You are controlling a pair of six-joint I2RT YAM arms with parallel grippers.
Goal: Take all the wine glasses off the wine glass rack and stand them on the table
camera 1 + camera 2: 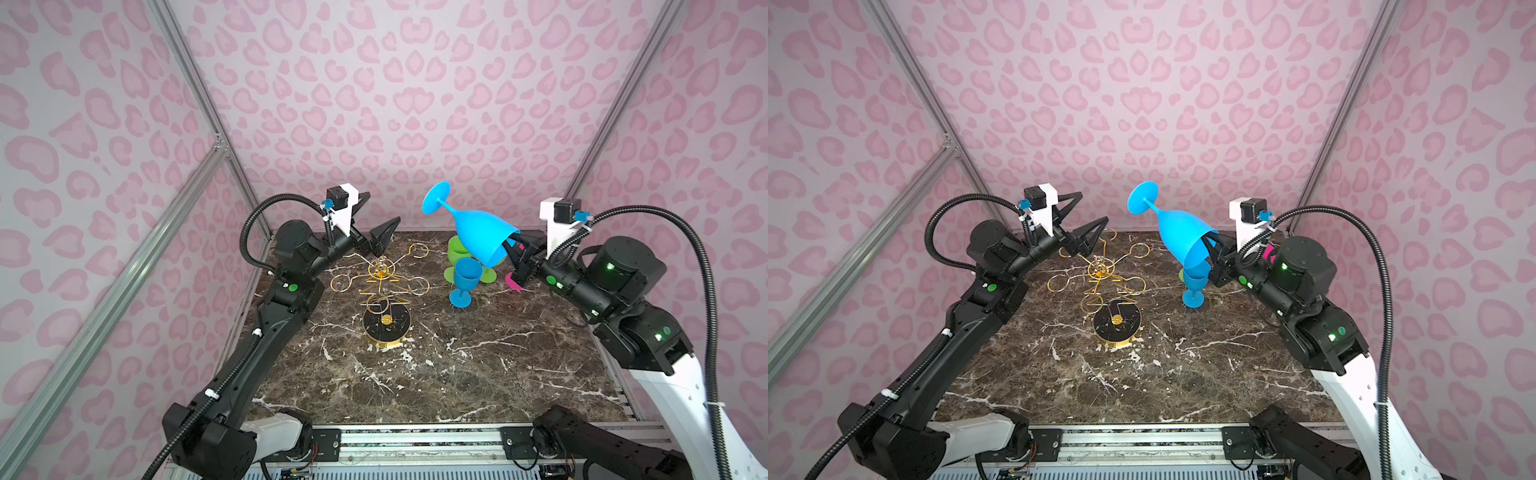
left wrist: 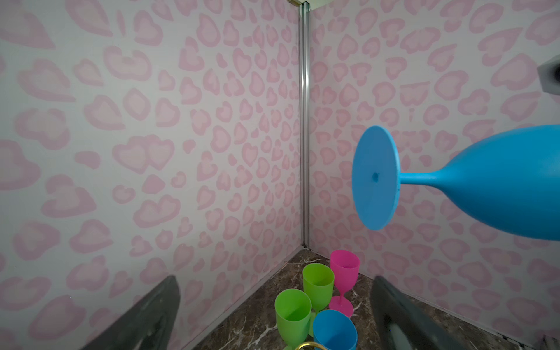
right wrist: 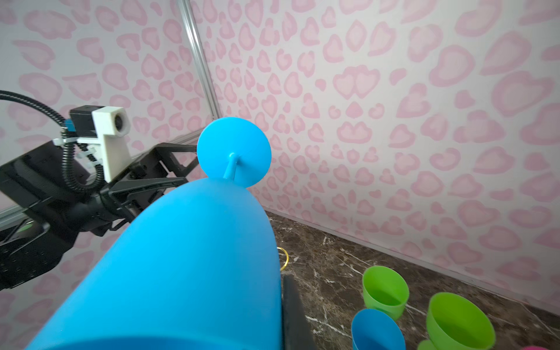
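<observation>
Right jaws pinch the blue wine glass [image 1: 478, 232] by the rim; left jaws gape empty. Pink glass [image 2: 344, 269] shows properly only on left wrist cam.

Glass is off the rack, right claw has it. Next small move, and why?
Probably rotate the right claw to bring the blue wine glass foot-down: it is gripped by the rim, tilted foot-up, clear of the wine glass rack.

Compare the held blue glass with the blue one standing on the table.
The held blue glass tilts foot-up; the standing blue glass is upright. The held blue glass is airborne, its rim pinched by the right gripper; the standing blue glass rests on the table. Both are blue and stemmed.
</observation>
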